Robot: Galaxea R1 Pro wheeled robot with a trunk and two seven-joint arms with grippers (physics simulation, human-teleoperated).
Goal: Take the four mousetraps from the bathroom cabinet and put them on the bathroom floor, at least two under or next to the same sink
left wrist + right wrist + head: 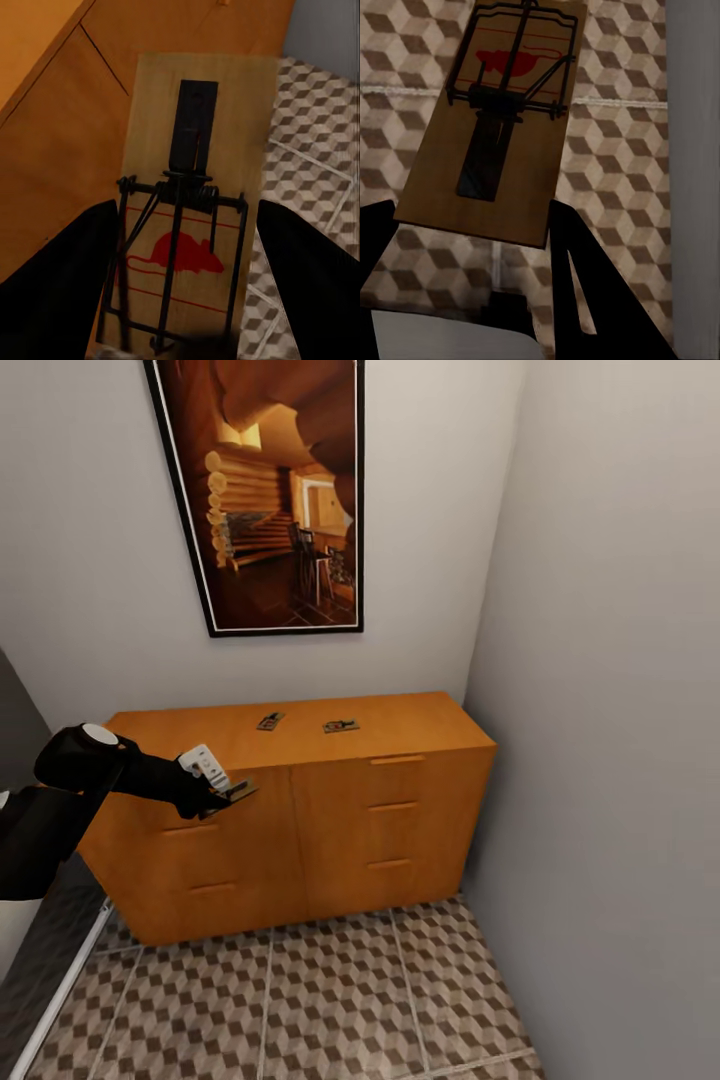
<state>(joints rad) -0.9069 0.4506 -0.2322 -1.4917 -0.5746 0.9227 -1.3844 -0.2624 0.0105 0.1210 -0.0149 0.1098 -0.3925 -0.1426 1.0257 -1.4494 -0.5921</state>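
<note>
**2 traps in hand, 2 on the cabinet**

Left tool (232, 792) closed on a mousetrap (238, 791), held flat in front of the cabinet (330, 840), clear of its top, likely for carrying. Right tool (472, 232) grips a second mousetrap (495, 120) by its end, above the bathroom floor (615, 172). 2 more traps (270, 721) (340, 726) lie near each other on the cabinet top. A framed picture (270, 490) hangs on the wall above.

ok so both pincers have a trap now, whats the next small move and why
Probably lower the left pincer toward the bathroom floor to set its mousetrap down. It hangs in front of the cabinet, well above the tiles. The right pincer's mousetrap is also over tiles, and two more wait on the cabinet top.
</note>
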